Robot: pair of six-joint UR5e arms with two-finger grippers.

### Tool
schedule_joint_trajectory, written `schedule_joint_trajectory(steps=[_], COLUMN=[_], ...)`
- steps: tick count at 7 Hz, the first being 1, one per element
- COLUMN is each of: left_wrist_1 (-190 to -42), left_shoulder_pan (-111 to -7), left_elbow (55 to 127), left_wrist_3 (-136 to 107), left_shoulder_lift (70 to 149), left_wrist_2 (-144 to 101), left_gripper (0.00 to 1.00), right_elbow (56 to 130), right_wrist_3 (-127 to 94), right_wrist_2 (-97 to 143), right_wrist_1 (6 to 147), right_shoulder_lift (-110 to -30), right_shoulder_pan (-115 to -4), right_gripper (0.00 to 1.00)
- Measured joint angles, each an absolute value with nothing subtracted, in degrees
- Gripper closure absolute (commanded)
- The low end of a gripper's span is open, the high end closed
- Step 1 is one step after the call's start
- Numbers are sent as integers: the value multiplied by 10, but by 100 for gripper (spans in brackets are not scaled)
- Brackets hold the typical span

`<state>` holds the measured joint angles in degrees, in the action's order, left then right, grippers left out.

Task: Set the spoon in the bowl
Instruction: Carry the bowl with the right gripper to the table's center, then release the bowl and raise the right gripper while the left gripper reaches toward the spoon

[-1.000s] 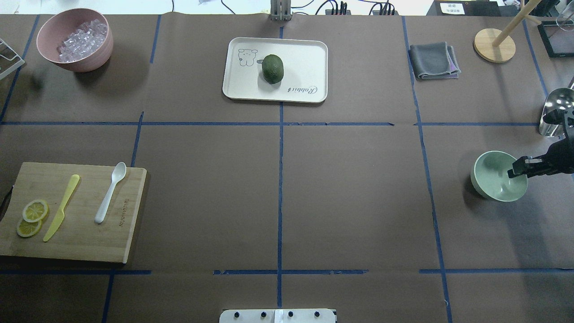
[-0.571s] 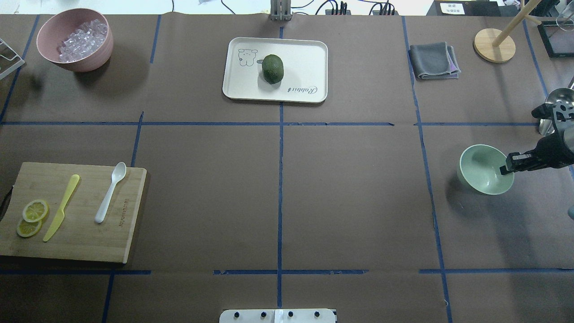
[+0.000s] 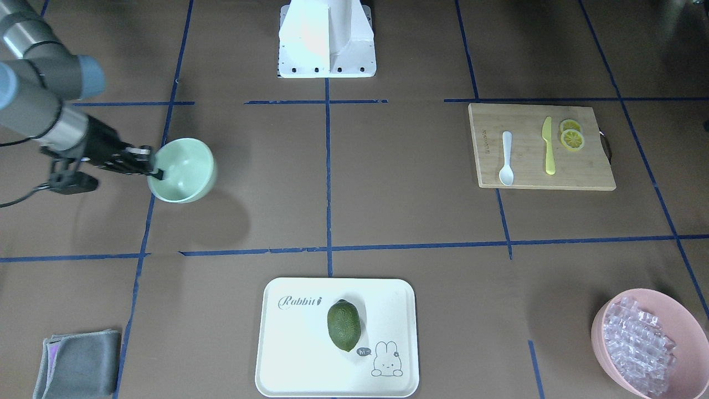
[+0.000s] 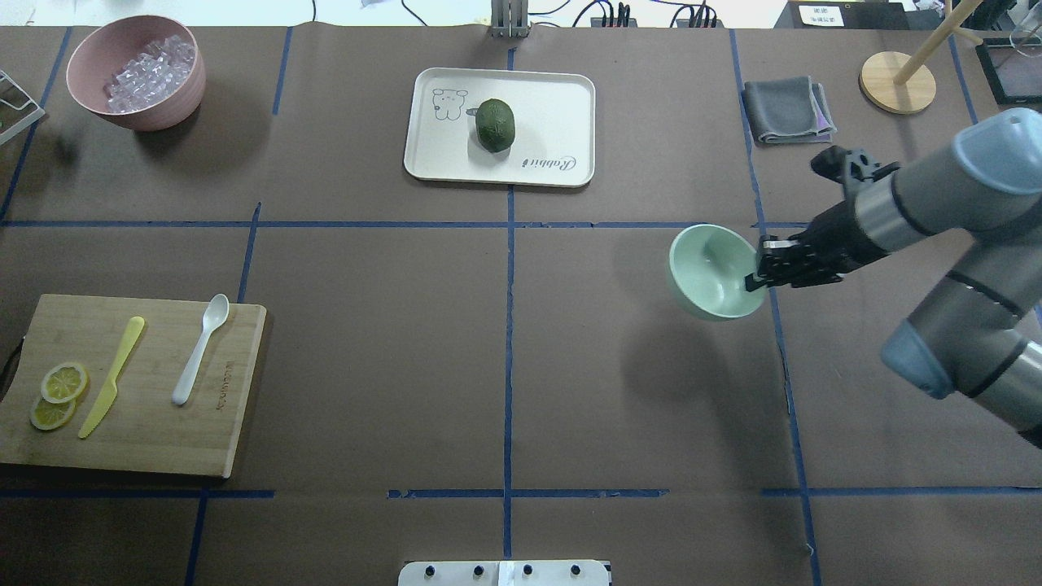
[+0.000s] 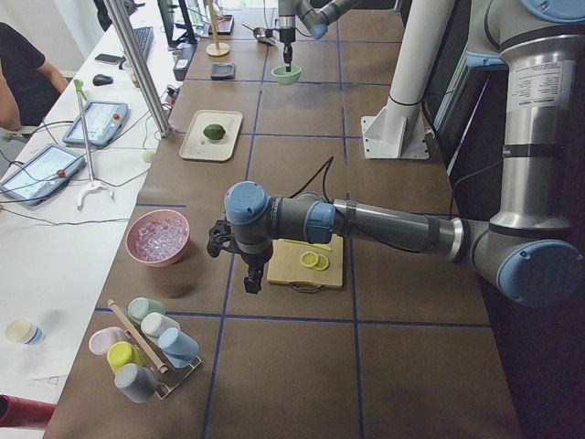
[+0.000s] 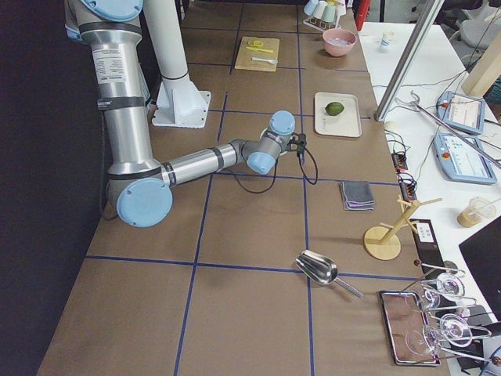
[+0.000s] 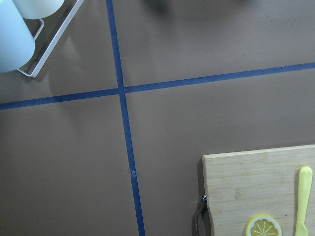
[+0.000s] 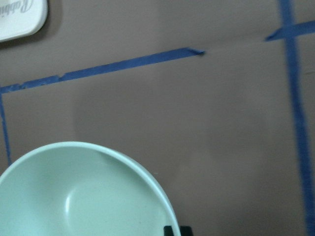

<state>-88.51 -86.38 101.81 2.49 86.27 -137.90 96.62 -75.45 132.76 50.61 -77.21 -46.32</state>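
The white spoon (image 4: pixel 199 348) lies on the wooden cutting board (image 4: pixel 163 443) at the table's left, also in the front view (image 3: pixel 506 158). My right gripper (image 4: pixel 757 277) is shut on the rim of the mint-green bowl (image 4: pixel 710 268) and holds it tilted above the table, right of centre. The front view shows the same grip (image 3: pixel 157 173) on the bowl (image 3: pixel 185 169). The right wrist view shows the bowl's inside (image 8: pixel 83 196). My left gripper (image 5: pixel 249 279) shows only in the left side view, near the board's outer end; I cannot tell if it is open.
A yellow-green knife (image 4: pixel 114 374) and lemon slices (image 4: pixel 61 391) share the board. A white tray (image 4: pixel 553 106) with a green fruit (image 4: pixel 495 124) sits at back centre, a pink bowl of cubes (image 4: pixel 134 73) back left, a grey cloth (image 4: pixel 788 110) and wooden stand (image 4: pixel 897 81) back right.
My right arm has carried the bowl leftward and a little farther back, from the table's right edge to near the right-hand tape line. The spoon has not moved.
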Motion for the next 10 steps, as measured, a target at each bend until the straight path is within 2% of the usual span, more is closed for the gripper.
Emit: schedule_joint_trajectory(steps=[3, 6, 7, 8, 9, 10], left_wrist_1=[-953, -958, -959, -959, -959, -959], left_shoulder_pan=[-863, -863, -863, -863, -863, -863], left_elbow=[1008, 1007, 1007, 1007, 1007, 1007], left_wrist_3=[22, 20, 20, 19, 18, 18], left_shoulder_lift=[849, 848, 848, 848, 848, 848], left_wrist_2=[-1379, -1387, -1397, -1402, -1405, -1406], left_gripper=[0, 0, 0, 0, 0, 0], right_elbow=[923, 890, 882, 873, 867, 864], right_wrist_3=[-838, -862, -865, -867, -867, -867], right_wrist_2=[1187, 1145, 1136, 1132, 1130, 1130], right_wrist_1=[570, 604, 605, 606, 606, 607], right_shoulder_lift=[-631, -574, -567, -559, -556, -555], right_shoulder_pan=[-349, -329, -325, -324, -322, -322], right_gripper=[100, 96, 83, 79, 46, 23])
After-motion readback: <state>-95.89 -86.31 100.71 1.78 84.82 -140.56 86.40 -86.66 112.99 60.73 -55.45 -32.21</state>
